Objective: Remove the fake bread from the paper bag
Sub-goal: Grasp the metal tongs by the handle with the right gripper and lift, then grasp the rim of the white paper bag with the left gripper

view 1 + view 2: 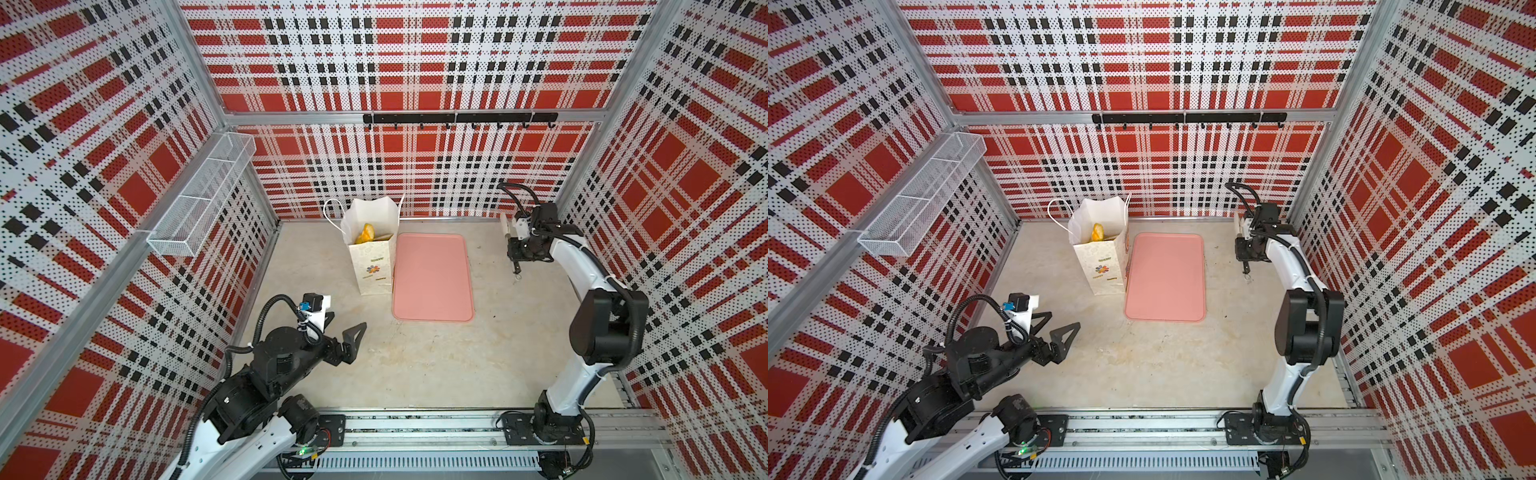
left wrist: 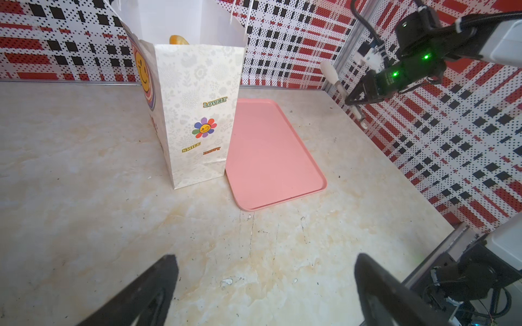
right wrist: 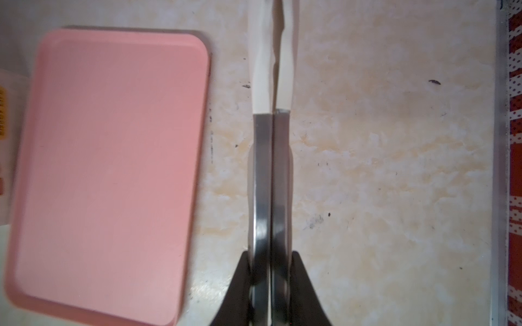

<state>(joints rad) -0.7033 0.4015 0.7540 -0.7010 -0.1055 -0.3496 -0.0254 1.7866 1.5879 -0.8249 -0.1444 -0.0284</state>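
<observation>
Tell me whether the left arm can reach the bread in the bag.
Probably yes: the left gripper is open, nothing stands between it and the bag, and the bread shows in the open mouth, reachable from above only.

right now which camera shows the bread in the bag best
The top views look down into the open paper bag onto the fake bread. The left wrist view shows only a yellow tip above the rim; the right wrist view shows none.
</observation>
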